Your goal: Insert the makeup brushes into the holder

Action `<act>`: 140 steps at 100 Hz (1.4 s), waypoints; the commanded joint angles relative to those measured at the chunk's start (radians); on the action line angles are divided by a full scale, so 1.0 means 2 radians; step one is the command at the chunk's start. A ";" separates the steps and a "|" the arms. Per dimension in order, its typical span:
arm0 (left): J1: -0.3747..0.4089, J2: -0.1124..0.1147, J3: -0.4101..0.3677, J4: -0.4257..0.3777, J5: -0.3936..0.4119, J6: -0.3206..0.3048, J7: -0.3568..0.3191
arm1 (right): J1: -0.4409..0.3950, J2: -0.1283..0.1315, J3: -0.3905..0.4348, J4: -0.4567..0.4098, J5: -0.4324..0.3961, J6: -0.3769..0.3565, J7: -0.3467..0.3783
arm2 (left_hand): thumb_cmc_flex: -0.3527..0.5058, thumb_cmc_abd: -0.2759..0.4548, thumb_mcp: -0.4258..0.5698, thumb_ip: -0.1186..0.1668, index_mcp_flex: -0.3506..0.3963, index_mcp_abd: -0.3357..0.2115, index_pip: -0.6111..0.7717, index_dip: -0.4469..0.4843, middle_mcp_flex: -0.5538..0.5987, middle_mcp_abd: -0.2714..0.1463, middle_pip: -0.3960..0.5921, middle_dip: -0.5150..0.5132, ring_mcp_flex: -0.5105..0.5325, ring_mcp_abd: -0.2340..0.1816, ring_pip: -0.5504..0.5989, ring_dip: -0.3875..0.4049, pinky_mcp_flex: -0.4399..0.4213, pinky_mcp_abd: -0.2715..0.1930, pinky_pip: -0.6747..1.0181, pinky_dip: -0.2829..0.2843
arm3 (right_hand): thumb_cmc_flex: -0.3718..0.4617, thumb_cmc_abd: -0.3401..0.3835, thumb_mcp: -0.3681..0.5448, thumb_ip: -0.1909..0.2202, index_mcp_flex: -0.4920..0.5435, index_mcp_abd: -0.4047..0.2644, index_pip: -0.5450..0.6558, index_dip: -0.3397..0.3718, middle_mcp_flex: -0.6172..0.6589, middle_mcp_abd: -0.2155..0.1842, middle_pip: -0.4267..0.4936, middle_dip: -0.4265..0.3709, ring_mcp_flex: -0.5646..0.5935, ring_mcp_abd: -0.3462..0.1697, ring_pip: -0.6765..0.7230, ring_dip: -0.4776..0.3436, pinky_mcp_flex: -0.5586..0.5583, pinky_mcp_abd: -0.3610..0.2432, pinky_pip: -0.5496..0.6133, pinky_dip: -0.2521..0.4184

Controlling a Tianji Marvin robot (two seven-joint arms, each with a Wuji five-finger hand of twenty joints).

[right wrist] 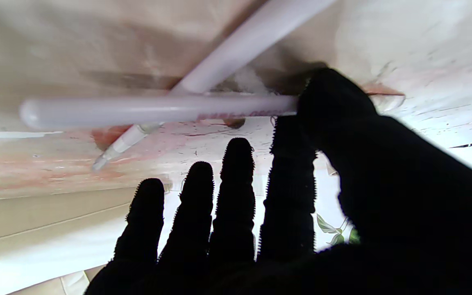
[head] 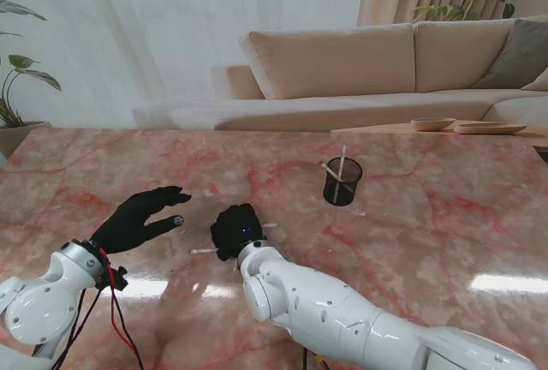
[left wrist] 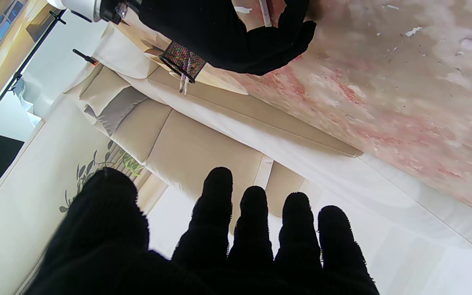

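A black mesh holder (head: 342,182) stands on the marble table (head: 445,233) to the right, farther from me, with two white brushes (head: 341,167) leaning in it. My right hand (head: 238,229) rests palm down over two crossed white brushes. One handle end (head: 204,252) pokes out toward my left hand; another end (head: 270,225) shows on the far side. In the right wrist view the thumb (right wrist: 334,94) and index finger reach toward the upper brush (right wrist: 150,110), which lies across the second brush (right wrist: 236,49). My left hand (head: 141,216) hovers open to the left, fingers spread.
A beige sofa (head: 385,62) stands beyond the table's far edge. A low side table with two shallow dishes (head: 432,123) sits at the back right. Potted plants stand at the far left and far right.
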 commanded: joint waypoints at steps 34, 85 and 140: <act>0.001 -0.001 -0.001 0.000 0.001 -0.002 0.004 | -0.024 0.019 0.036 -0.048 0.001 0.017 -0.013 | 0.001 0.001 -0.011 -0.002 0.006 -0.017 0.008 0.004 -0.012 -0.007 -0.013 -0.006 -0.023 -0.021 -0.016 -0.004 -0.005 -0.003 -0.023 -0.012 | 0.013 0.052 0.036 -0.008 0.028 -0.024 0.014 0.068 -0.027 -0.011 0.016 0.016 -0.024 -0.017 0.008 0.004 -0.018 -0.017 0.009 -0.013; 0.013 -0.003 -0.015 -0.010 0.006 -0.011 0.012 | -0.040 0.057 0.114 -0.136 -0.034 0.070 -0.029 | 0.001 0.001 -0.012 -0.002 0.006 -0.015 0.008 0.004 -0.013 -0.007 -0.013 -0.006 -0.024 -0.022 -0.017 -0.005 -0.001 -0.004 -0.031 -0.015 | 0.013 0.057 0.030 -0.008 0.026 -0.026 0.002 0.087 -0.046 -0.005 0.009 0.013 -0.042 -0.014 0.004 0.002 -0.026 -0.017 0.001 -0.014; 0.004 -0.002 0.002 -0.009 0.007 -0.001 0.008 | -0.119 0.080 0.295 -0.261 0.041 0.007 -0.068 | 0.001 0.001 -0.012 -0.002 0.006 -0.016 0.008 0.004 -0.013 -0.007 -0.012 -0.006 -0.024 -0.023 -0.016 -0.005 -0.002 -0.005 -0.030 -0.014 | 0.007 0.061 0.023 -0.007 0.026 -0.036 -0.009 0.093 -0.079 -0.002 -0.034 -0.034 -0.070 -0.015 -0.032 -0.024 -0.029 -0.029 -0.011 -0.013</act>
